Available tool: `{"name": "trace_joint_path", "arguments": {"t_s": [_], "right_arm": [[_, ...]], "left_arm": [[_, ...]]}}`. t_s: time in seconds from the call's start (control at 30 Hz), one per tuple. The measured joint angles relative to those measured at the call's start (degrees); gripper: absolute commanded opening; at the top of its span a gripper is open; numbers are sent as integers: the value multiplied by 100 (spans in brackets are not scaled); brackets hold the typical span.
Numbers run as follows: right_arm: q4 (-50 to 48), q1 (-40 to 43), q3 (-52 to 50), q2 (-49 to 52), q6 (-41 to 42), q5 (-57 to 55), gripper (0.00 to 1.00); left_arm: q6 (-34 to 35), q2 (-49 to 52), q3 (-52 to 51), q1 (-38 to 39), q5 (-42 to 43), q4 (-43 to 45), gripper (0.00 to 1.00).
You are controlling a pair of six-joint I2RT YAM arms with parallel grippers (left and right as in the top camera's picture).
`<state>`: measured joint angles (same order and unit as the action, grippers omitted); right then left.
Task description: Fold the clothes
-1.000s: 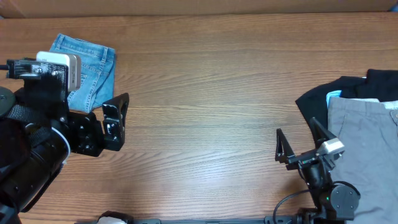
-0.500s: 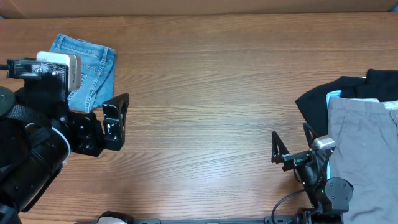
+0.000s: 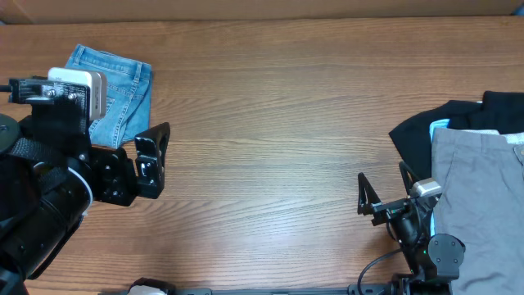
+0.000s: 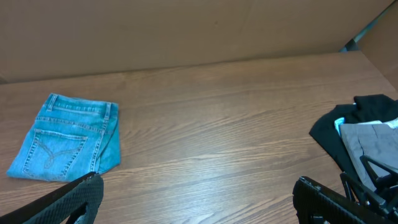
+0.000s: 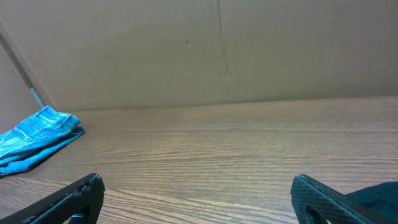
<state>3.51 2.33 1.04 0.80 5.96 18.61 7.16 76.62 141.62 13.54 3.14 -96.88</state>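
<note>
right claw [image 3: 381, 187] edged left, gaping beside grey trousers [image 3: 479, 188]; jeans [image 3: 123, 90] lie folded.

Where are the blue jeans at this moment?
In the overhead view the jeans lie folded near the back left corner of the table, beside the left arm, far from the grey trousers on the right.

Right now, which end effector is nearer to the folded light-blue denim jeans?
Left. The left end effector is high above the table, on the same side as the folded light-blue denim jeans; the right end effector is at the opposite side, next to the grey trousers.
</note>
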Motion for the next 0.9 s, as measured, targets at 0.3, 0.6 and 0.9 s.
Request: {"name": "trace_joint_path", "arguments": {"t_s": [0.3, 0.6, 0.9], "right_arm": [[-2, 0, 0, 0, 0, 0, 100], [0, 0, 0, 0, 2, 2, 100], [-4, 0, 0, 0, 2, 2, 100]], "left_arm": [[0, 0, 0, 0, 0, 0, 100], [-2, 0, 0, 61, -216, 269, 100], [-162, -334, -675, -446, 317, 2155, 100]]}}
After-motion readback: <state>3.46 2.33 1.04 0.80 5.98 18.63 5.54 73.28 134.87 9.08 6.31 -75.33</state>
